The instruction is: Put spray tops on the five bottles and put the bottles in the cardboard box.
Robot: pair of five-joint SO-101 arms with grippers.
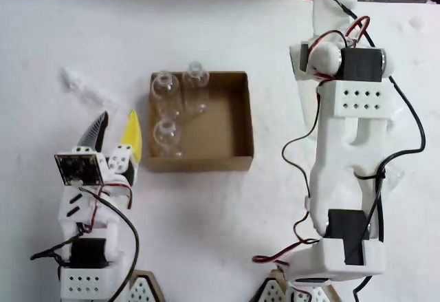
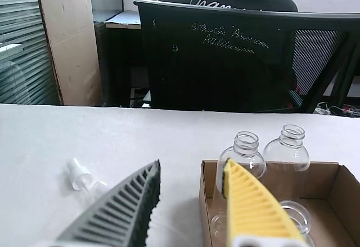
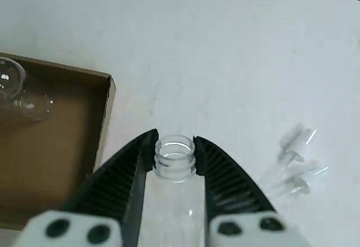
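The cardboard box (image 1: pixel 247 116) is placed open-topped at the middle of the white table (image 1: pixel 206 34). Three bottles are stood upright in its left half, and none is fitted with a spray top. A far-left bottle (image 1: pixel 163 85) and a second bottle (image 1: pixel 196 78) just to its right are set along the far wall. A near bottle (image 1: pixel 167 137) is set by the left wall.

The left gripper (image 1: pixel 117 116) is held just left of the box's near-left corner and is pointed toward the far side. Its black and yellow fingers are spread wide, and nothing is gripped between them. A single spray top (image 1: pixel 75 78) is laid on the table farther off to the left, beyond the fingertips and well apart from the box.

The right gripper (image 3: pixel 174 141) is closed on a fourth bottle (image 3: pixel 172 213). A ribbed finger is pressed against each side of the threaded neck, which is open and bare. This bottle is held upright to the right of the box, near its right wall. Whether its base is rested on the table cannot be told. A small cluster of spray tops (image 3: pixel 291 158) is laid on the table to the right of the held bottle. The right arm (image 1: pixel 350 151) is stretched over the right part of the table.

A black chair (image 2: pixel 225 55) is stood beyond the table's far edge.
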